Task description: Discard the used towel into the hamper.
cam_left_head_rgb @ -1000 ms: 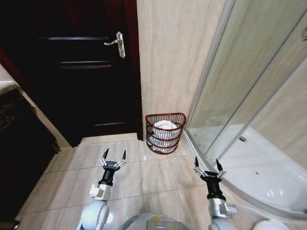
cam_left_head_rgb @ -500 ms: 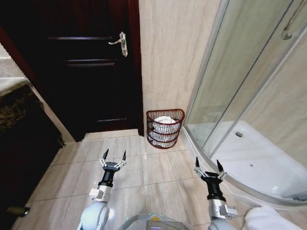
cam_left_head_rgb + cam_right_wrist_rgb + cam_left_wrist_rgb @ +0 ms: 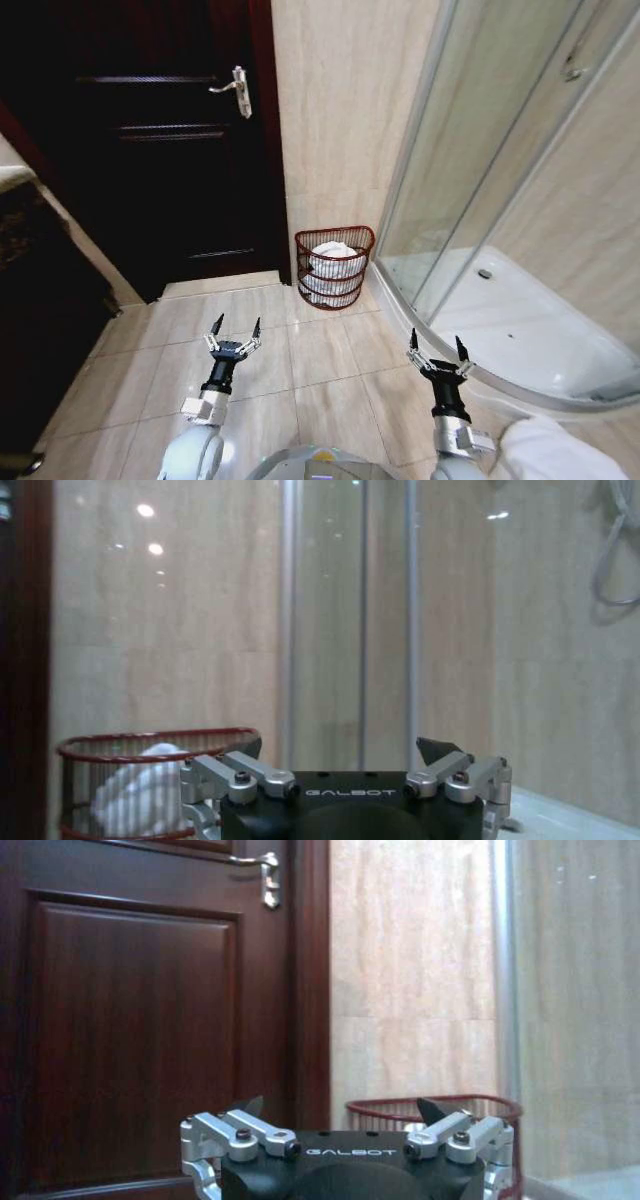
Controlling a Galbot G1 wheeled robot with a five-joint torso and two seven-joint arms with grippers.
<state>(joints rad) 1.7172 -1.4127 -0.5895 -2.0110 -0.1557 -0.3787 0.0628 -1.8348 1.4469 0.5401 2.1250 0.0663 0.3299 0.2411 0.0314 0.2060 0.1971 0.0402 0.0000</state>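
The small dark red-brown open-weave hamper point(image 3: 334, 266) is standing upright on the far floor, flat back against the beige tiled wall point(image 3: 335, 110), rounded front facing the robot, between the dark wooden door point(image 3: 150, 150) on the left and the glass shower enclosure point(image 3: 480, 180) on the right. A white crumpled towel point(image 3: 334, 255) is lying inside. The left gripper point(image 3: 233, 330) and right gripper point(image 3: 436, 346) are hovering near, fingers spread wide, gripping nothing. The right wrist view is showing the towel point(image 3: 140, 799); the left is presenting merely the rim.

Hidden and cut-off parts
The hamper point(image 3: 334, 267) is hiding most of the white towel point(image 3: 332, 257); the picture's lower edge is cropping both arms.
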